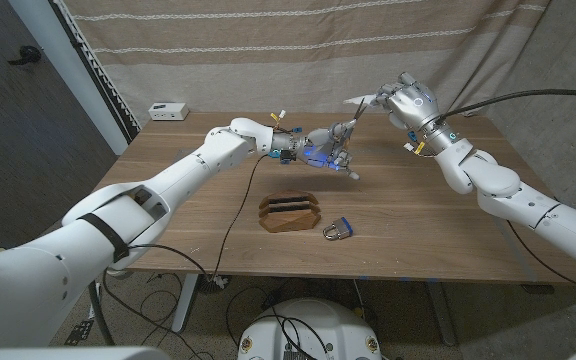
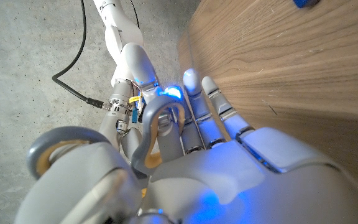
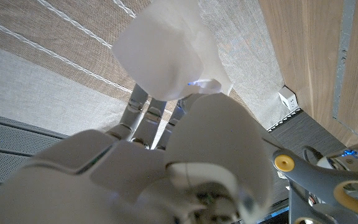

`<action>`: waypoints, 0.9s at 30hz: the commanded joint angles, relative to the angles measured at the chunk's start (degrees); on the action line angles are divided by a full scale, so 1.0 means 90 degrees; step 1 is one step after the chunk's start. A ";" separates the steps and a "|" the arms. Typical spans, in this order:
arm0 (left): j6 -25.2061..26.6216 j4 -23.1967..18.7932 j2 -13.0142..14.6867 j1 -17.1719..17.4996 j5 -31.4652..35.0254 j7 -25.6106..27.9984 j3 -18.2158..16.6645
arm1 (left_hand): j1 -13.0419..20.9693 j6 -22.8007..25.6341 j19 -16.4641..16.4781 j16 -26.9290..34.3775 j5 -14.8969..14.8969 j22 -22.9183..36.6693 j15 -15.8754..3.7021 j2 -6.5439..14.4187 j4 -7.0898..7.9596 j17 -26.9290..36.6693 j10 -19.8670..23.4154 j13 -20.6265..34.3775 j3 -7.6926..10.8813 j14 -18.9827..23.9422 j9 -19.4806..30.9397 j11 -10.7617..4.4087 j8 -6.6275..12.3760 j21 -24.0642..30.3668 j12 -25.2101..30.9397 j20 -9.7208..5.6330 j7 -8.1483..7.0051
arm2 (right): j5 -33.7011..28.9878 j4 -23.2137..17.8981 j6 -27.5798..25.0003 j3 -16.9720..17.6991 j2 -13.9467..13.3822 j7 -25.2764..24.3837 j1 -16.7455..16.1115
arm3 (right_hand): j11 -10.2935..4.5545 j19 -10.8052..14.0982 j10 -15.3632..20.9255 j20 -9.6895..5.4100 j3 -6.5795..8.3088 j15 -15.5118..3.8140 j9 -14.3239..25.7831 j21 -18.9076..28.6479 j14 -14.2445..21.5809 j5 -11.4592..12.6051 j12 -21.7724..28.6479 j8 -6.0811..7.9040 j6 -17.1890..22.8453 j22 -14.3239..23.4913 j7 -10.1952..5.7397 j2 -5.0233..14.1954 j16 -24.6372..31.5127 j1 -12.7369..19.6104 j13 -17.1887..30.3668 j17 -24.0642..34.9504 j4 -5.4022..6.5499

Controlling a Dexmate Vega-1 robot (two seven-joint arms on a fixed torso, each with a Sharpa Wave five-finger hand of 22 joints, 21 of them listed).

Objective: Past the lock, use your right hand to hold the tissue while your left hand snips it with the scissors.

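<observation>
In the head view, the tissue [image 1: 360, 100] is held up by the right hand [image 1: 405, 100] above the desk [image 1: 188, 200], toward its far edge. The scissors [image 1: 340, 150] are gripped by the left hand [image 1: 320, 145], just beside the tissue. A padlock [image 1: 337, 230] and a wooden holder [image 1: 290, 212] are seen nearer the front edge.

In the left wrist view, a grey scissor handle loop [image 2: 157, 127] goes around a finger.

In the right wrist view, the tissue [image 3: 160, 56] is pinched at the fingers [image 3: 142, 102]. No writing can be read.
</observation>
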 commanded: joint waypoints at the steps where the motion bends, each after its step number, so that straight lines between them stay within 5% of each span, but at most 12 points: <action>1: -0.0034 0.0076 -0.0012 -0.0010 -0.0001 -0.0077 -0.0012 | 0.0005 0.0145 0.0039 0.0006 0.0054 0.0008 -0.0466 0.0005 -0.0168 0.0007 0.0486 0.0449 -0.0269 0.0064 0.0041 -0.0417 0.0047 -0.0024 0.1514 0.0004 0.0158 | -0.0042 -0.0233 -0.0095 0.0106 -0.0088 0.0140 -0.0139 | 0.0018 0.0001 0.0011 -0.1034 -0.0004 -0.1096 0.0039 0.0021 -0.0035 -0.0019 0.0056 0.0034 0.0045 0.0075 0.0003 0.0005 0.0070 0.0071 0.0011 0.0004 0.0031; 27: -0.0054 0.0138 -0.0070 0.0021 -0.0017 -0.0110 0.0000 | 0.0019 0.0150 0.0030 0.0001 0.0071 0.0029 -0.0464 0.0002 -0.0152 -0.0002 0.0492 0.0449 -0.0273 0.0071 0.0013 -0.0419 0.0044 -0.0037 0.1515 0.0005 0.0156 | -0.0029 -0.0349 -0.0124 0.0241 -0.0124 0.0103 -0.0278 | 0.0010 -0.0056 -0.0016 -0.1026 -0.0018 -0.1102 0.0054 0.0007 -0.0085 -0.0011 0.0175 0.0029 0.0076 0.0283 0.0000 -0.0001 0.0200 0.0056 -0.0050 -0.0084 0.0067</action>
